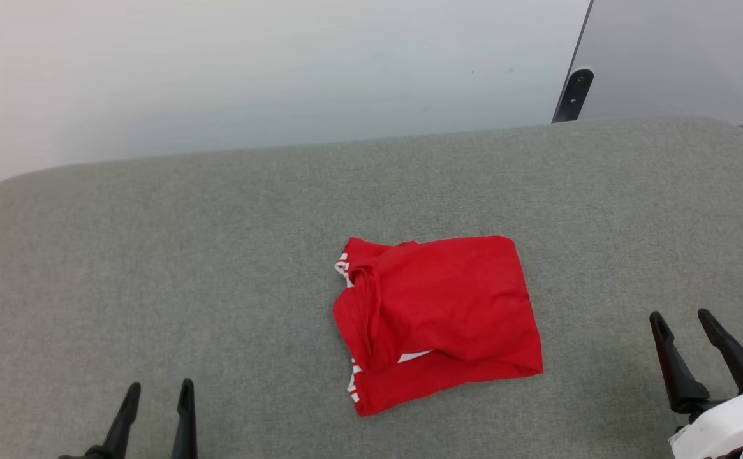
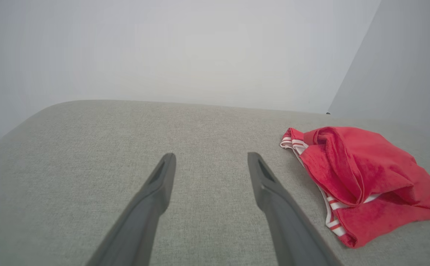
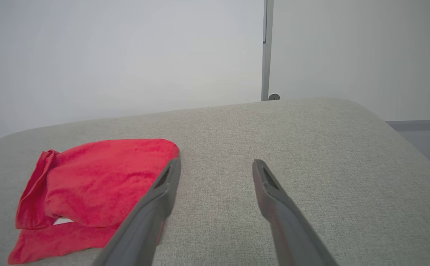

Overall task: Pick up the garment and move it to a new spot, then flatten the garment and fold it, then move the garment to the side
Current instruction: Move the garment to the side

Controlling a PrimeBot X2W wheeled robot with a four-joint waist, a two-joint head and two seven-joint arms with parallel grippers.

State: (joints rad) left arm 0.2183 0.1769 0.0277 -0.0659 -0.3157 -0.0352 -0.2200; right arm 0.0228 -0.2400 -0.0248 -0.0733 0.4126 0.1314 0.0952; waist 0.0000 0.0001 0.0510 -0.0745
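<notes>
Folded red garment (image 1: 441,312) lying on the grey padded surface (image 1: 154,255).
It is a loose, roughly rectangular bundle a little right of the surface's middle and well clear of its far edge. The top layer is plain red and rumpled. White-and-red striped trim peeks out along the bundle's left side, and a sliver of white shows between the layers.

In the head view the bottom edge cuts off the left gripper (image 1: 160,384) below its fingers, and the right gripper (image 1: 682,315) runs out at the lower right corner past its white wrist. The shirt (image 1: 448,306) is folded over itself, so I cannot see its inner layers. In the right wrist view one finger (image 3: 155,207) covers the shirt's near corner. The grey cushion (image 1: 154,255) hides the foot of the black bracket (image 1: 573,94).
</notes>
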